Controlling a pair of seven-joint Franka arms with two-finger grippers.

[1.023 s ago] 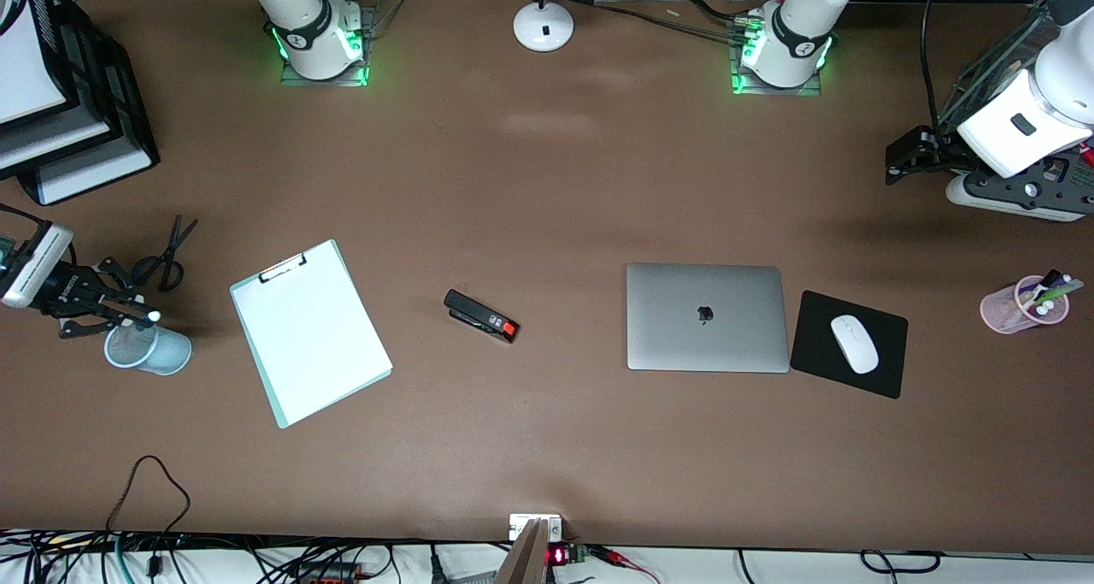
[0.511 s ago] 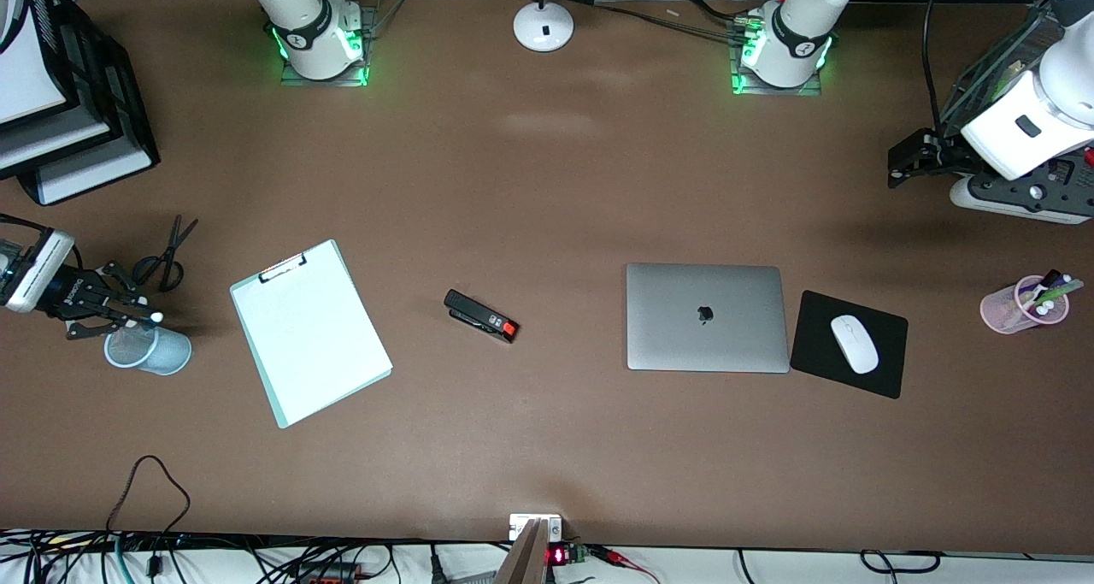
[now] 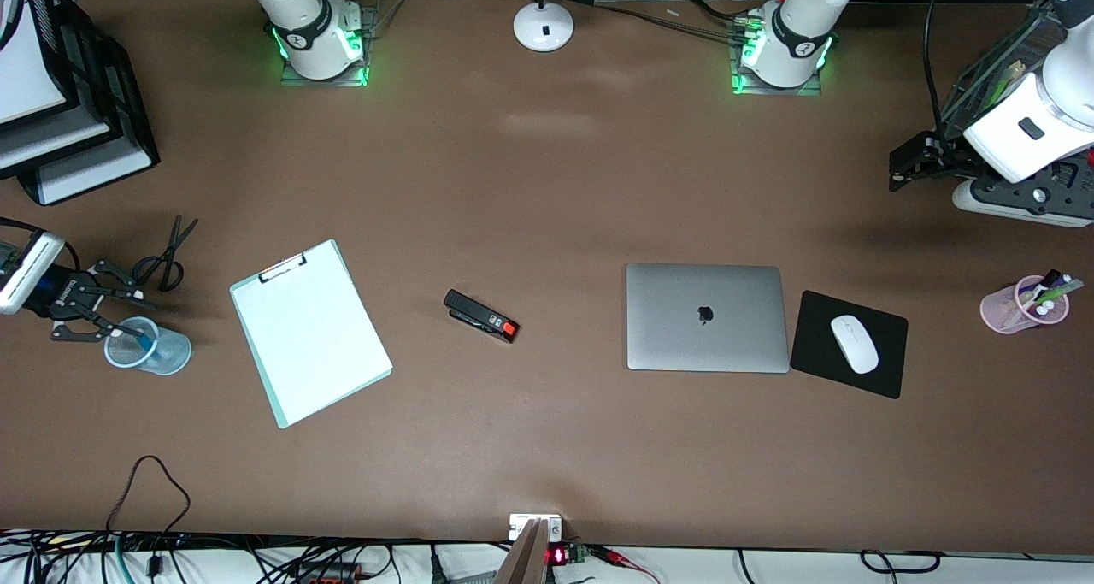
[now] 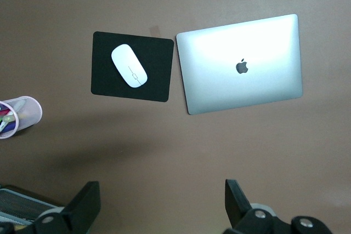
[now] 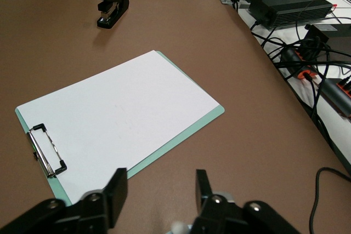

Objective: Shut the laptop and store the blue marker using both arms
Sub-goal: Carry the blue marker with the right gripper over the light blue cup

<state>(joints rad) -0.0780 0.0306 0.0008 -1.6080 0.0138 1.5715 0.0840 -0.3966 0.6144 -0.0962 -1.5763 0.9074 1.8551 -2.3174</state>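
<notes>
The right gripper (image 3: 85, 313) hung low at the right arm's end of the table, fingers spread. The left gripper (image 3: 899, 158) hung raised at the left arm's end, fingers (image 4: 82, 206) wide apart.

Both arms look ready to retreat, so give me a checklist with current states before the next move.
1. Laptop lid shut flat: ok.
2. Blue marker inside the mesh cup: ok.
3. Right gripper open, beside the cup's rim: ok.
4. Marker free of the right gripper: ok.
5. Left gripper open, holding nothing: ok.
6. Cup standing upright: ok.
</notes>
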